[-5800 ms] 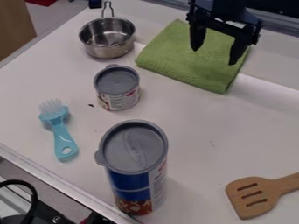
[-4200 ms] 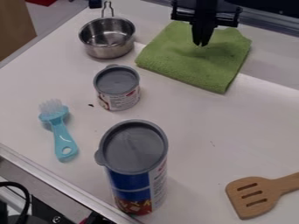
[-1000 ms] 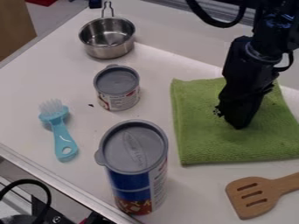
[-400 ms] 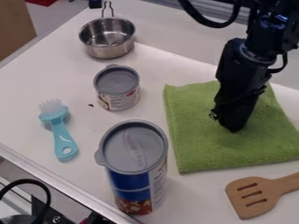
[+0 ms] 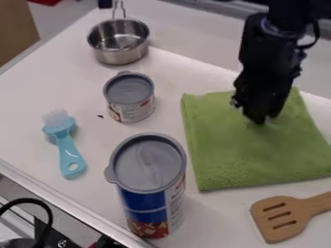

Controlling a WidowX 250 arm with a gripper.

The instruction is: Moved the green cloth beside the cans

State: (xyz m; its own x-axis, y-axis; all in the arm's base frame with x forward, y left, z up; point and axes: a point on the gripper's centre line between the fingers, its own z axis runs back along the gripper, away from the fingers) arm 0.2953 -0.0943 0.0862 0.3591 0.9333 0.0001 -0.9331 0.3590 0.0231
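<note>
The black gripper [image 5: 262,120] hangs from the upper right over the back half of the green cloth [image 5: 252,155], low near its surface. Folded and mostly flat, the cloth lies to the right of both cans, apart from them. Its left edge runs close to the tall blue can [image 5: 150,167], which stands upright with a grey lid. The short can [image 5: 130,97], also grey-lidded, stands farther back, to the left of the cloth's back left corner. Part of the cloth's back edge is hidden behind the gripper.
A steel pot [image 5: 119,42] stands at the back left. A light blue brush [image 5: 67,145] lies near the left front edge. The wooden spatula [image 5: 284,217] lies just in front of the cloth at the right.
The cloth has gone from the back of the table forward and right, beside the cans. Most recently the gripper has risen and shifted back a little while the cloth stayed in place.
</note>
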